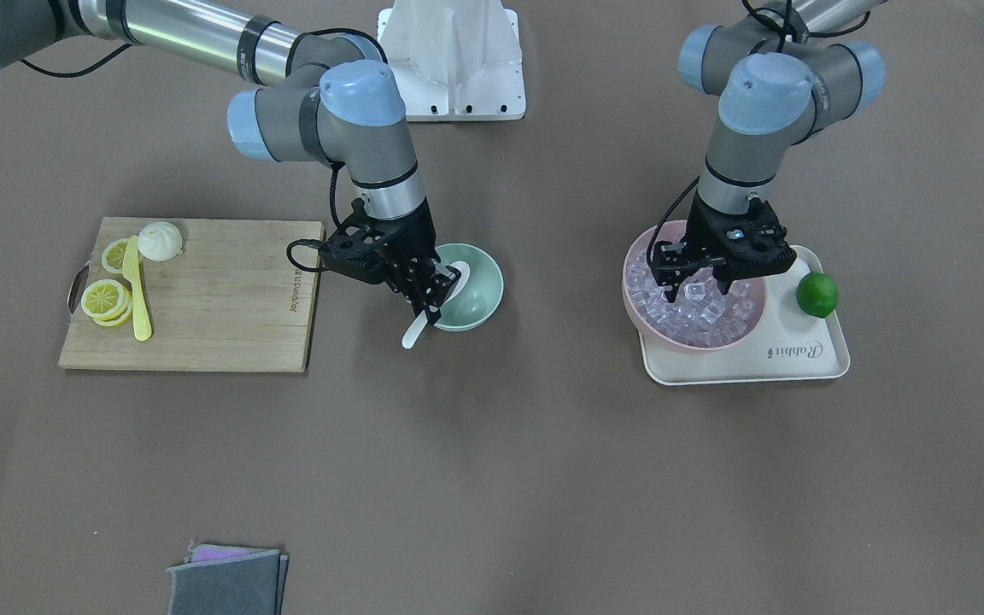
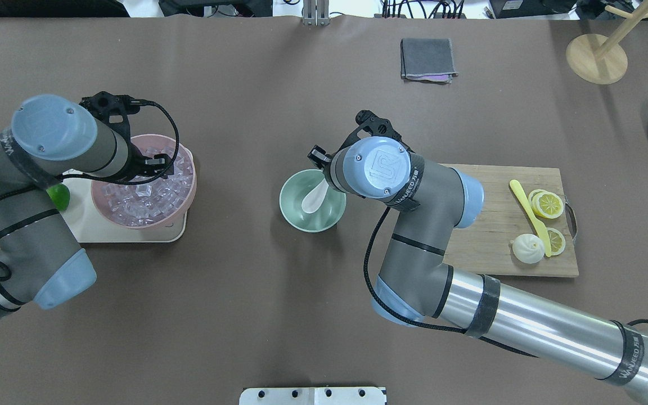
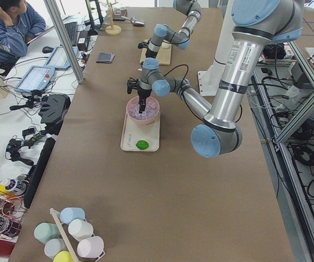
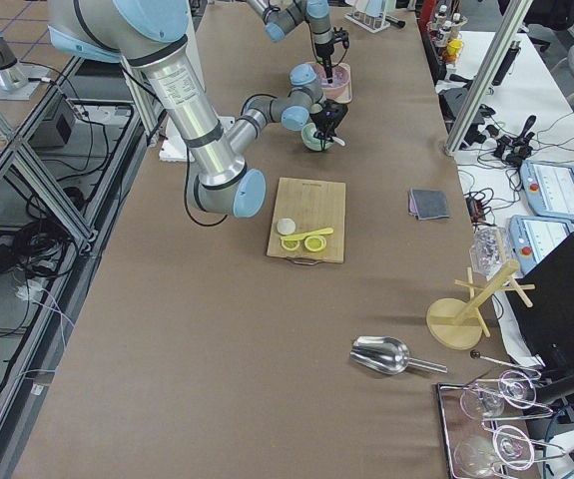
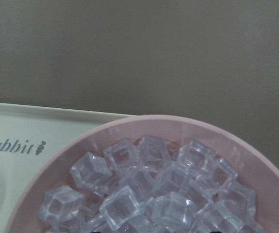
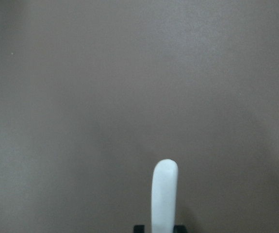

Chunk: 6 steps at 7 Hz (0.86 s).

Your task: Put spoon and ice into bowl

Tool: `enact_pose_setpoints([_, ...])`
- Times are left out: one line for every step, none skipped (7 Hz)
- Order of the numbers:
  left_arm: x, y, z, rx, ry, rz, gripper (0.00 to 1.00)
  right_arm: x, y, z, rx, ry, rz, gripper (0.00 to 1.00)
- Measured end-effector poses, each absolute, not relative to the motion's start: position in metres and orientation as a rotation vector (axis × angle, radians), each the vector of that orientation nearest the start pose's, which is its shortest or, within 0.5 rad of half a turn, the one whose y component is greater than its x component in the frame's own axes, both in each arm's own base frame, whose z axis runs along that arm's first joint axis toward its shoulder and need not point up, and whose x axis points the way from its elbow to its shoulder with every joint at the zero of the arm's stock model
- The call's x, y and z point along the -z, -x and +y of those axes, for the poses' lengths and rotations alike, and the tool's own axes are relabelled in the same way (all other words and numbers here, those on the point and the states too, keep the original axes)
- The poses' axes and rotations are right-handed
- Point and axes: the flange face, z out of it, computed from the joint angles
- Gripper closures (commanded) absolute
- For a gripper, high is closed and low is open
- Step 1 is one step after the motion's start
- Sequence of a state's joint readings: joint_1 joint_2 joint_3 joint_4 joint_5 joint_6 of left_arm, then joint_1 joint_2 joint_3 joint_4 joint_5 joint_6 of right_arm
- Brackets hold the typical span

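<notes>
White spoon (image 2: 314, 197) is clamped by right gripper (image 1: 434, 309) across bowl (image 2: 287, 209) rim; left gripper (image 1: 699, 290) is spread above ice (image 1: 711, 313).

Clock set on the overhead view, twelve pointing away from the robot. There's a wide lane of bare surface (image 2: 234, 185) between the pink bowl (image 2: 191, 180) and the mint bowl (image 2: 324, 220), room to pass. The mint bowl is open from six round to nine. From one to three it's blocked by the right gripper (image 1: 435, 301) and wrist, jaws clamped on the spoon (image 2: 314, 197). The cutting board (image 2: 487, 225) lies beyond at three. Over at the pink bowl, the left gripper (image 1: 699, 289) hangs over the ice (image 2: 149, 194), jaws spread, arm crowding nine to twelve. The lime (image 2: 61, 196) sits at nine, and the tray (image 2: 133, 235) juts out at six.
</notes>
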<state>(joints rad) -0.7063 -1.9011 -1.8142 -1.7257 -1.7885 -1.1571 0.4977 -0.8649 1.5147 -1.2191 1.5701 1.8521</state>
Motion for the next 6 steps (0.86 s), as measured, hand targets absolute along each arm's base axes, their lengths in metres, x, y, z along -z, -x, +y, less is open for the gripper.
enact_pose_setpoints([-0.358, -0.393, -0.479, 0.196, -0.22, 0.719, 0.28, -0.219, 0.569, -0.468, -0.706, -0.121, -1.015, 0.0])
enact_pose_setpoints([-0.358, -0.395, -0.479, 0.195, -0.224, 0.714, 0.37, -0.222, 0.559, -0.475, -0.696, -0.123, -1.013, 0.0])
enact_pose_setpoints([-0.358, -0.396, -0.481, 0.194, -0.226, 0.713, 0.43, -0.229, 0.545, -0.48, -0.679, -0.125, -1.01, 0.0])
enact_pose_setpoints([-0.357, -0.398, -0.482, 0.192, -0.227, 0.712, 0.45, -0.242, 0.525, -0.48, -0.655, -0.13, -1.006, 0.0])
enact_pose_setpoints([-0.357, -0.4, -0.483, 0.192, -0.227, 0.712, 0.48, -0.254, 0.503, -0.479, -0.633, -0.131, -1.003, 0.0])
enact_pose_setpoints([-0.357, -0.4, -0.484, 0.192, -0.226, 0.71, 0.54, -0.264, 0.484, -0.48, -0.618, -0.125, -1.001, 0.0])
